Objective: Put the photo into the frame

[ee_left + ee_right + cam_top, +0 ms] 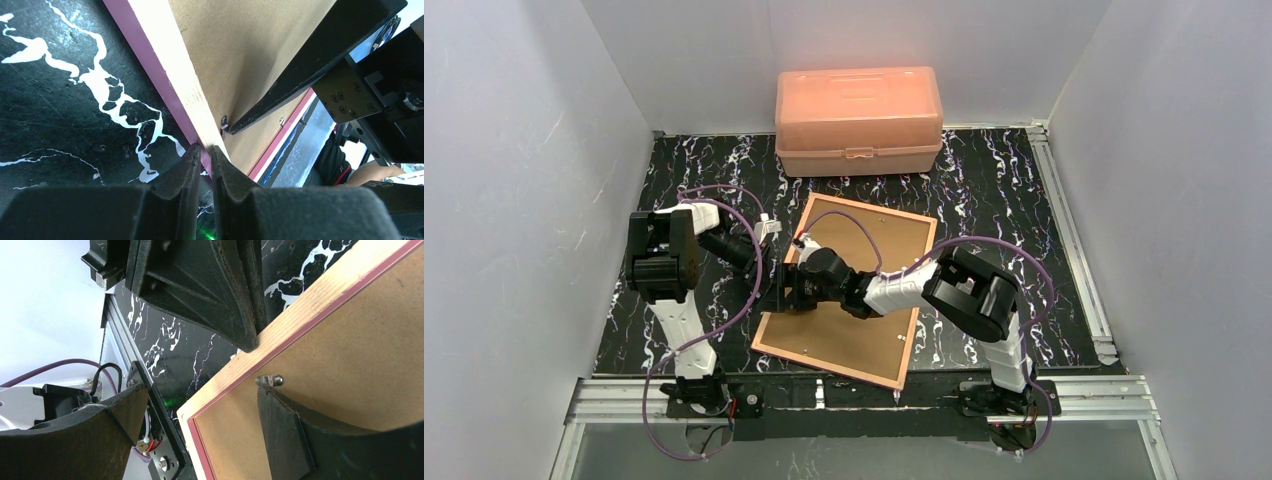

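The frame (826, 364) lies face down on the table, its brown backing board (874, 245) up. My left gripper (776, 283) is at the frame's left edge. In the left wrist view, the left gripper (204, 148) is shut on the pink and wood edge (160, 80). My right gripper (792, 295) reaches over the same edge and stands open (200, 400). One of its fingers (285, 430) rests on the backing board (350, 350), right below a small metal tab (270, 380). The other finger hangs off the frame's side. The photo is out of view.
A salmon-pink lidded box (859, 120) stands at the back of the black marbled table (984, 190). Metal rails (1064, 230) run along the right and near edges. White walls close in on the left, right and back.
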Robot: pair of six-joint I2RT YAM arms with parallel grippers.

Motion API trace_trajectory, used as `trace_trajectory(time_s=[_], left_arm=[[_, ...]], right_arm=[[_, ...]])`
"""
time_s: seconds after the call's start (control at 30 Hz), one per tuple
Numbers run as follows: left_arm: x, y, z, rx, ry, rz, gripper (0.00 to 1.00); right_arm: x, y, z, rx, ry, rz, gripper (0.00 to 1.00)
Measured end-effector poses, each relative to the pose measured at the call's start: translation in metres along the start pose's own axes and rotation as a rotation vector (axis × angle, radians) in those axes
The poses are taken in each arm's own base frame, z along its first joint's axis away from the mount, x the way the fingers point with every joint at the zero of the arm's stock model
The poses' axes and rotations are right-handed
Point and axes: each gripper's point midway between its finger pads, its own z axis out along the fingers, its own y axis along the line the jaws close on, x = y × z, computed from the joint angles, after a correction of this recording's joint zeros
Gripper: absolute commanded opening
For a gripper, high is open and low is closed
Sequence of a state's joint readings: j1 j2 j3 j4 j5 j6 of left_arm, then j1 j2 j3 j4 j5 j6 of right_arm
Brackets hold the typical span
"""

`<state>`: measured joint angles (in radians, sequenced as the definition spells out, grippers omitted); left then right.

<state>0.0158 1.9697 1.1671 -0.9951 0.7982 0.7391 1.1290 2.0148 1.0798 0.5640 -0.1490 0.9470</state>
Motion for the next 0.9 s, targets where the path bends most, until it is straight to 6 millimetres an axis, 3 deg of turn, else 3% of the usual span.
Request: trace_trajectory(time_s=[0.9], left_arm=[[0.0003, -0.0002, -0.0003, 0.0, 0.0, -0.002, 0.1]], right_arm=[[-0.0042, -0.0008, 0.0073, 0.021, -0.026, -0.012, 0.86]])
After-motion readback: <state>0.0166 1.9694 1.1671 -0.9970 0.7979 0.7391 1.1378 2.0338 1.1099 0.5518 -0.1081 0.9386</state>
